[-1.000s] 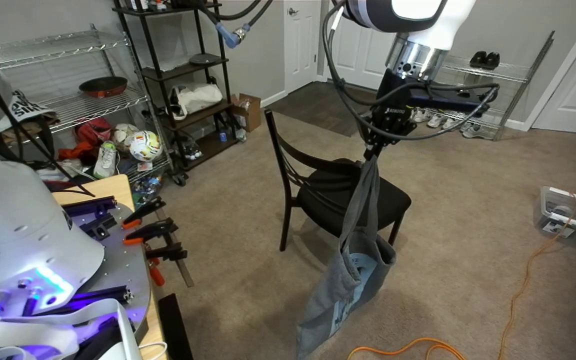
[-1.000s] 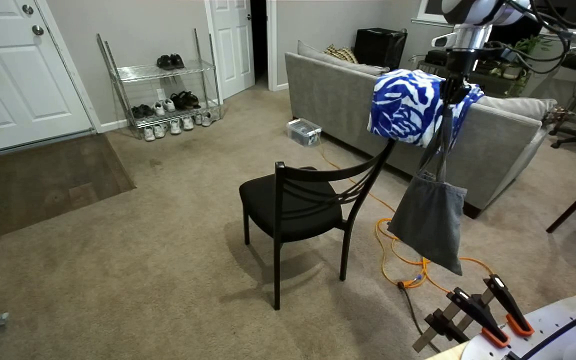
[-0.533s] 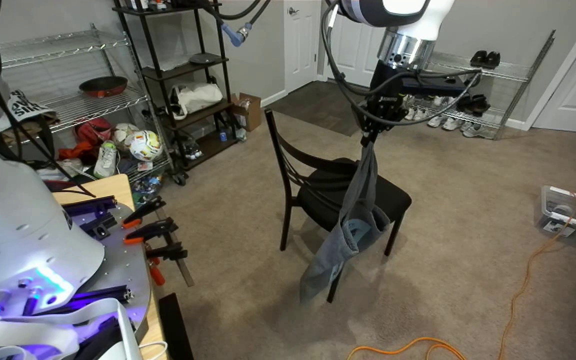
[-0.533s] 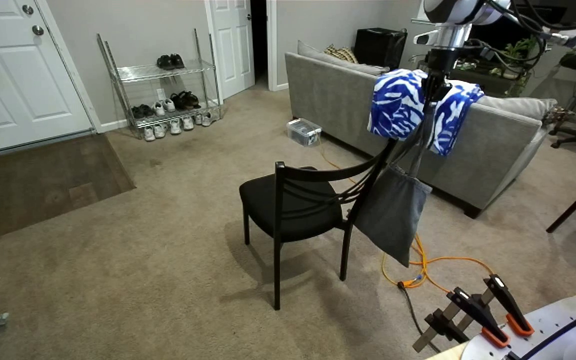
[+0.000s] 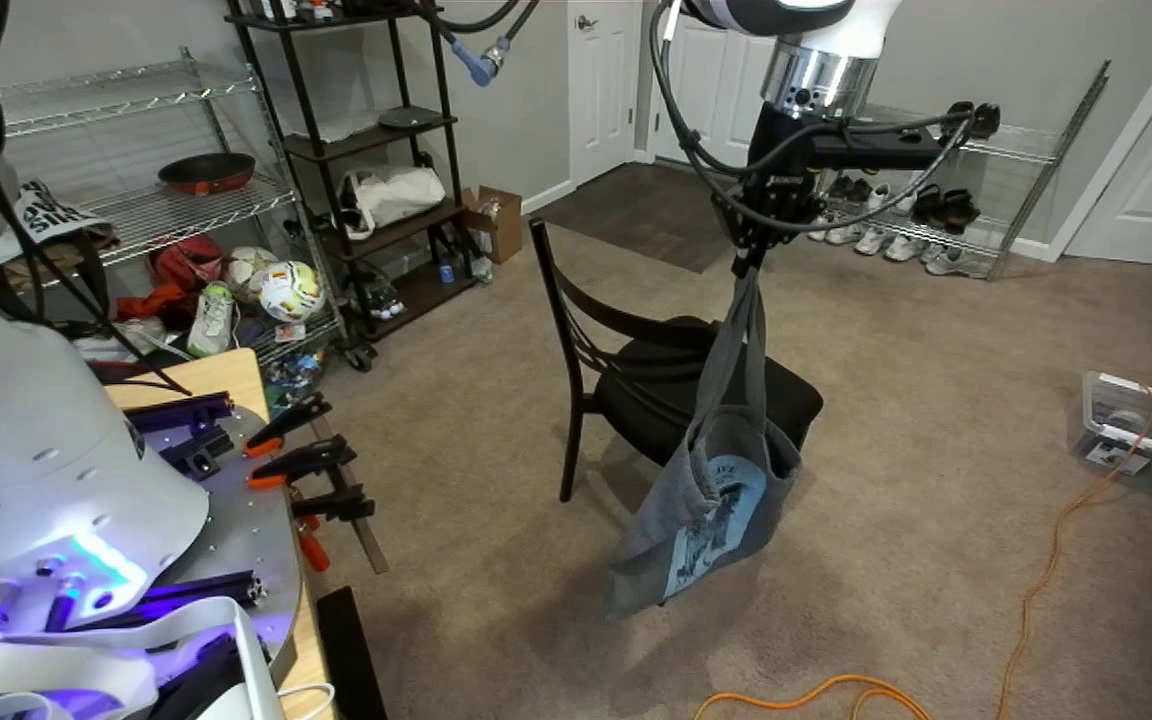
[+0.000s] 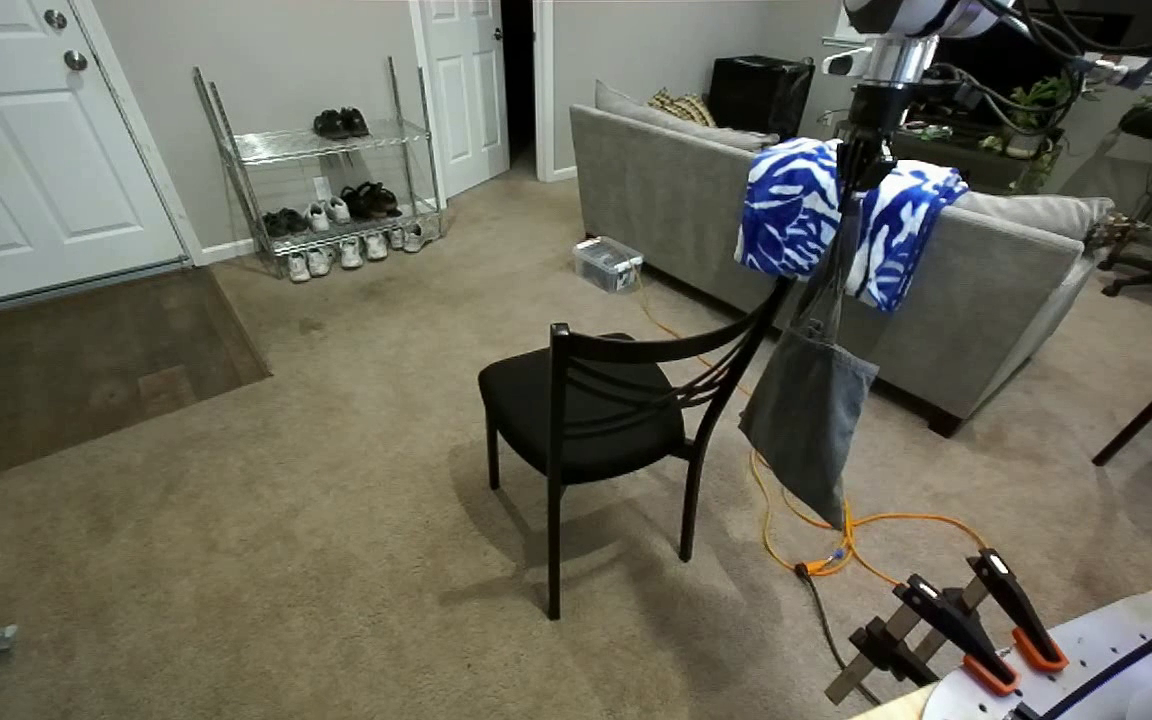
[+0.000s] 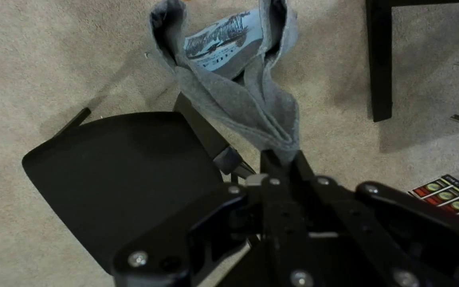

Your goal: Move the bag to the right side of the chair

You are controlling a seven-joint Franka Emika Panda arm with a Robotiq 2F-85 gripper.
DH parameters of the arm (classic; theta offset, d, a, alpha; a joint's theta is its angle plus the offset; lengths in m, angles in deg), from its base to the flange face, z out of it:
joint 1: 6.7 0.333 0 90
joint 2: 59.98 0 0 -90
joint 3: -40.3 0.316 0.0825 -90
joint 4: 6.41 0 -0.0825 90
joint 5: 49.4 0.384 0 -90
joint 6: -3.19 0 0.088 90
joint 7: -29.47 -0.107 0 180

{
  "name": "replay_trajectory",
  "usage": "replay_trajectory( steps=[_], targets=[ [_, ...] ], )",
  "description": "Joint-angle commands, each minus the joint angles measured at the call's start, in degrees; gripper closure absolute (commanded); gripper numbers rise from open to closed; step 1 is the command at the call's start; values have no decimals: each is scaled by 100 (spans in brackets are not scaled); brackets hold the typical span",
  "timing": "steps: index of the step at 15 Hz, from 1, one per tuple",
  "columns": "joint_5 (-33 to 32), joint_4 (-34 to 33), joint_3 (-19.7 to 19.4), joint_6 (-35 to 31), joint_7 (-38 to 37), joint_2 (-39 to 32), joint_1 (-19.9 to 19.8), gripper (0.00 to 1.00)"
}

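The grey bag [image 5: 651,530] hangs by its long handles above the carpet, its blue printed patch facing the camera in an exterior view. My gripper [image 5: 748,262] is shut on the handles, which come together between the fingertips in the wrist view [image 7: 285,157]. The black chair [image 5: 636,400] stands upright behind the bag there, and one of its legs is mostly hidden by the fabric. Seen in an exterior view, the bag [image 6: 811,420] hangs just right of the backrest of the chair [image 6: 586,425], with a narrow gap between. The wrist view shows the chair's seat [image 7: 126,171] low on the left.
An orange cord [image 6: 921,517] lies on the carpet near the bag. Clamps [image 5: 306,460] stick out from the robot's table. A grey sofa [image 6: 676,190] with a blue-and-white cloth [image 6: 801,215] stands behind. A clear box [image 5: 1126,425] sits on the floor.
My gripper has risen slightly in an exterior view and carried the bag closer to the chair. The bag swung toward the backrest, then partly back, and its printed patch shows more fully.
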Motion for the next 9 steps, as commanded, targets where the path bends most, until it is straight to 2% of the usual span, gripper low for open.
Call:
replay_trajectory(
  steps=[1, 5, 9],
  targets=[
    [-126, -450, 52, 575, -447, -184, 65, 98],
    [-107, -1095, 131, 1192, -864, -570, 159, 98],
    [-123, -1732, 177, 1492, -1117, -998, 170, 98]
  ],
)
